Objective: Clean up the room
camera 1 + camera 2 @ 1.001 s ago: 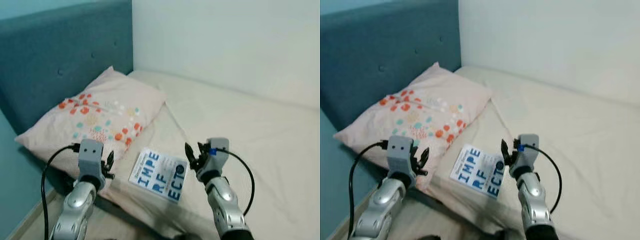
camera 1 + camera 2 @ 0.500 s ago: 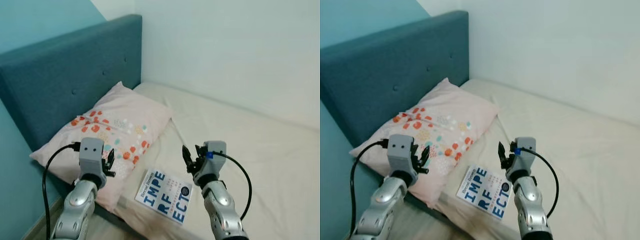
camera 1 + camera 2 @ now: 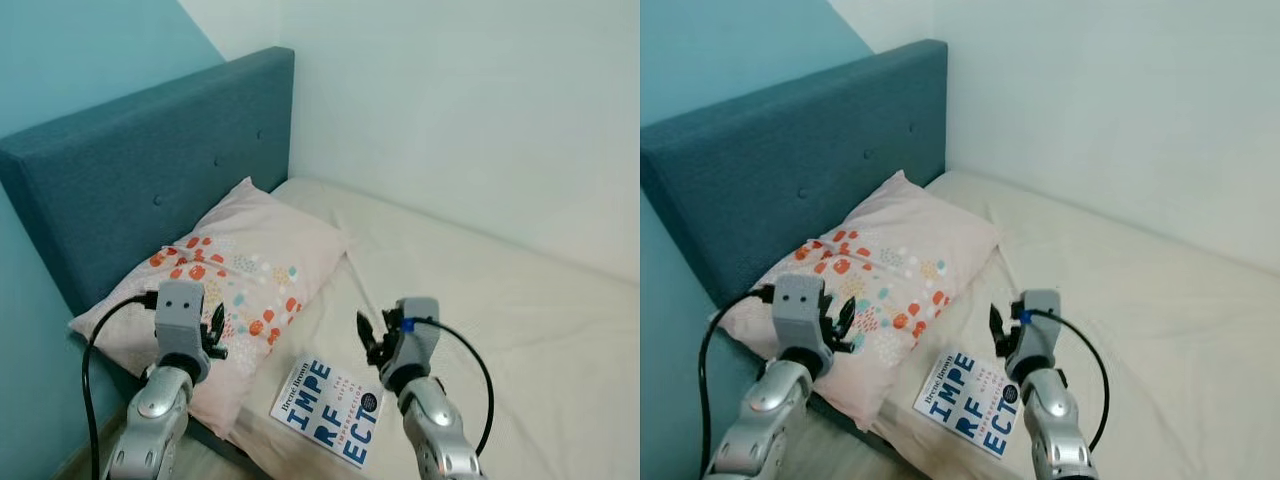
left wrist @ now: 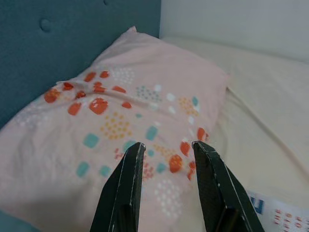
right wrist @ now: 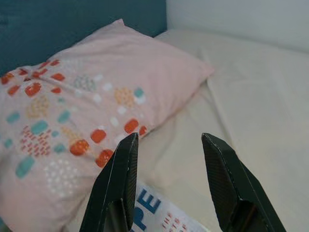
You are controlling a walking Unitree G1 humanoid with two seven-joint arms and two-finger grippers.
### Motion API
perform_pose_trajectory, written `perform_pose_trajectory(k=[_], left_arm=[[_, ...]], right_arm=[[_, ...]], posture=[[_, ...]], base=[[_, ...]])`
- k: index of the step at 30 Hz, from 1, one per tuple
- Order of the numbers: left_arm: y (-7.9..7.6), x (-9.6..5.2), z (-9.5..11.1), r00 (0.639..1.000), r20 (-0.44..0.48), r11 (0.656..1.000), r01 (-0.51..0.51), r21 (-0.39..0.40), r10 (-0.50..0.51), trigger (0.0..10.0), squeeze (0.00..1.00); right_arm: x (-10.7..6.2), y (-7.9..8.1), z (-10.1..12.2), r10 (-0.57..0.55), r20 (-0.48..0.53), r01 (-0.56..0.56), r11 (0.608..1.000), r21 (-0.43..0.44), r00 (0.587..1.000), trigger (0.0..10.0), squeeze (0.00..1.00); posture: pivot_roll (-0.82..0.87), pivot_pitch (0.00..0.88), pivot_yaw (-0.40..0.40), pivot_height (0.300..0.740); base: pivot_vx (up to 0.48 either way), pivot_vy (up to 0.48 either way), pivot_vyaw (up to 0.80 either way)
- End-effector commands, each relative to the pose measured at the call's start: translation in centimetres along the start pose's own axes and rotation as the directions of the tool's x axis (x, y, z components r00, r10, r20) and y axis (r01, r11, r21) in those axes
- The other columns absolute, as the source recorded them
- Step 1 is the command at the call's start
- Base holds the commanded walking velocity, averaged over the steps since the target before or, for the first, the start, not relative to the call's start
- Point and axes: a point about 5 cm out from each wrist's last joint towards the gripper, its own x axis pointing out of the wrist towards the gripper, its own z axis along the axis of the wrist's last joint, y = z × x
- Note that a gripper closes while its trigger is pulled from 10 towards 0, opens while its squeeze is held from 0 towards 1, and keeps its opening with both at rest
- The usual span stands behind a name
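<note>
Book (image 3: 329, 410) flat on cream bed sheet (image 3: 520, 300), near bed's front edge, cover up w/ big blue letters "IMPE / RF / ECT"; smaller print along its edge too small to read surely. Lies just beside lower corner of pink pillow (image 3: 235, 270), maybe touching it, hard to tell from head views.

Right gripper (image 3: 368, 335) raised above the sheet, just past book's far right corner, fingers spread apart, nothing between them. In right wrist view, right gripper (image 5: 166, 145) pointed toward pillow & sheet, a white-and-blue corner of the book (image 5: 154, 212) low between the two black fingers (image 5: 120, 179). Not touching the book as far as can be seen.

Left gripper (image 3: 213, 330) held over pillow's near edge, to the left of the book & well apart from it. In left wrist view, left gripper (image 4: 166, 147) w/ fingers parted a little, empty, aimed over the pillow's dotted pattern (orange, teal, white); a bit of the book (image 4: 270, 210) at the frame's corner.

Pillow against teal headboard (image 3: 140, 170), white wall (image 3: 470, 110) behind the bed. Black cable (image 3: 95, 350) looping off left wrist.
</note>
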Motion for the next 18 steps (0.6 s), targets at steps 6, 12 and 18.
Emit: perform_pose_trajectory(k=[6, 12, 18], left_arm=[[-0.73, 0.03, -0.47, 1.0, -0.001, 1.0, 0.02, 0.011, -0.02, 10.0, 0.0], [-0.62, 0.1, -0.46, 1.0, 0.005, 1.0, 0.022, 0.019, -0.022, 10.0, 0.0], [-0.51, 0.28, -0.24, 1.0, 0.009, 0.999, 0.026, 0.028, -0.027, 10.0, 0.0]], right_arm=[[-0.06, 0.22, -0.36, -0.009, -0.015, 0.009, 1.0, -0.016, 1.0, 10.0, 0.0], [-0.13, -0.07, -0.65, -0.016, -0.029, 0.016, 1.0, -0.022, 0.999, 10.0, 0.0], [-0.01, 0.0, -0.63, -0.012, -0.037, 0.012, 1.0, 0.001, 0.999, 10.0, 0.0]], posture=[[0.09, 0.0, -0.118, 0.74], [0.1, 0.0, -0.12, 0.74], [0.11, 0.0, -0.127, 0.74]], base=[[0.0, 0.0, 0.0], [0.0, 0.0, -0.25], [0.0, 0.0, -0.8]])
